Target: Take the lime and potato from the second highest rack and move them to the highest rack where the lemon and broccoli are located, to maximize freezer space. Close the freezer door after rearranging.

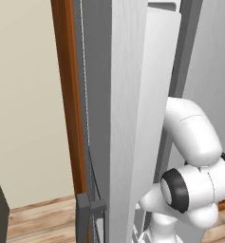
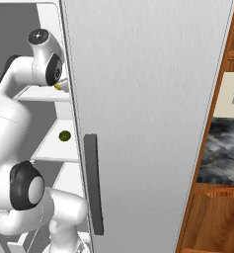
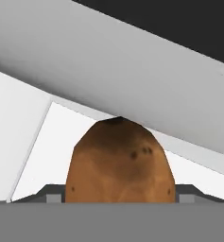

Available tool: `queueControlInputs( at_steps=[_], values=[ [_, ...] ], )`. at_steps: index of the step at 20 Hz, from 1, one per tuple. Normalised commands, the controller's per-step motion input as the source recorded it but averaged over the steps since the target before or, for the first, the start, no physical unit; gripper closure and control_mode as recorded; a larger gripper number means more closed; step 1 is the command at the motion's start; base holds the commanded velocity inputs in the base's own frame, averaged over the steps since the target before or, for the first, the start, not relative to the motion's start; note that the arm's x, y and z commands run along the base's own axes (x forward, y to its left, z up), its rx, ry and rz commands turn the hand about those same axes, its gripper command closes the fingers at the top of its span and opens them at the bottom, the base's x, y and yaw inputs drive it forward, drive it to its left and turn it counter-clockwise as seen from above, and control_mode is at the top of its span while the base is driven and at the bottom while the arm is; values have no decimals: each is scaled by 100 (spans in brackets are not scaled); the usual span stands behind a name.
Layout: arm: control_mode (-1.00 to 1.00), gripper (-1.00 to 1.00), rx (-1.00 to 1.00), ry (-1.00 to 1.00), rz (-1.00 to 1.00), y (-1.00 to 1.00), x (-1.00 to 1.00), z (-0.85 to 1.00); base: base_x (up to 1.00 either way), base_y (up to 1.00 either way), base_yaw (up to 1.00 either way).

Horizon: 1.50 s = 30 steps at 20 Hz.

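Holding the potato [image 3: 119,163] between clenched fingers up by the top freezer shelf [image 3: 33,137], the gripper [image 3: 119,196] looks fine gripping its wide middle, since it's probably firm, a bit heavy, rough-skinned and unlikely to slip or bruise.

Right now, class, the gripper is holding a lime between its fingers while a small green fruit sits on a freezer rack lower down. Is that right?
Not quite. The hand view shows a brown potato between the fingers of the gripper, not a lime. The rest holds: in the right base view a small green fruit sits on a white rack below the hand.
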Motion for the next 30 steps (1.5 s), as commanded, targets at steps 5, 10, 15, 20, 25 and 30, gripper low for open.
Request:
queueControlInputs(
  at_steps=[5, 10, 15, 20, 25, 30],
  values=[
    [-100, 100, 0, 9, -3, 0, 48, -26, 0, 0, 0],
    [-100, 100, 0, 3, -3, 1, 31, -25, 0, 0, 0],
    [-100, 100, -1, 0, -4, 10, 35, -21, 0, 0, 0],
    [-100, -100, -3, 0, -5, 24, 41, -37, 0, 0, 0],
    [-100, -100, 0, 0, -2, 4, 18, -11, 0, 0, 0],
    [-100, -100, 0, -11, 0, 0, -23, 8, 0, 0, 0]
  ],
)
